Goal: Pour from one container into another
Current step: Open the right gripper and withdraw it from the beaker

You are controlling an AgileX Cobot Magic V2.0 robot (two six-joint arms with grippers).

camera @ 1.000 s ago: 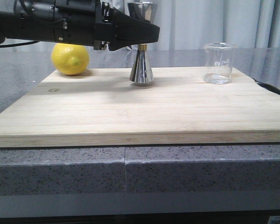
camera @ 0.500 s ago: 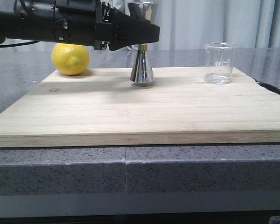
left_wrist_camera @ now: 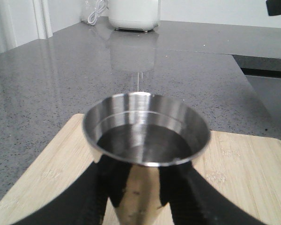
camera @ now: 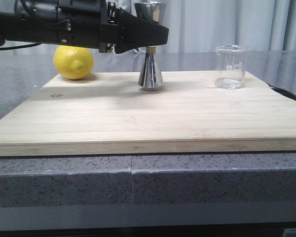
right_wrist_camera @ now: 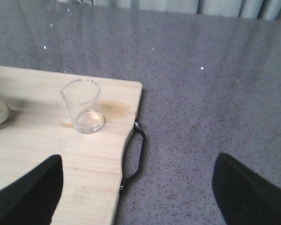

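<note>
The steel hourglass jigger [camera: 150,69] stands upright on the wooden board [camera: 138,118], towards the back middle. My left gripper [camera: 155,37] reaches in from the left at its upper cup. In the left wrist view its black fingers [left_wrist_camera: 100,183] press both sides of the jigger [left_wrist_camera: 145,136] just under the rim, so the left gripper [left_wrist_camera: 143,180] is shut on it. The clear glass beaker [camera: 232,66] stands upright at the board's back right corner, apart from both grippers. My right gripper [right_wrist_camera: 136,164] hovers wide open near the board's right edge, short of the beaker [right_wrist_camera: 84,105].
A lemon [camera: 74,61] lies at the board's back left, behind my left arm. A black loop handle [right_wrist_camera: 133,154] sticks out of the board's right edge. A damp stain [right_wrist_camera: 114,108] marks the wood beside the beaker. Grey speckled counter [right_wrist_camera: 201,117] surrounds the board.
</note>
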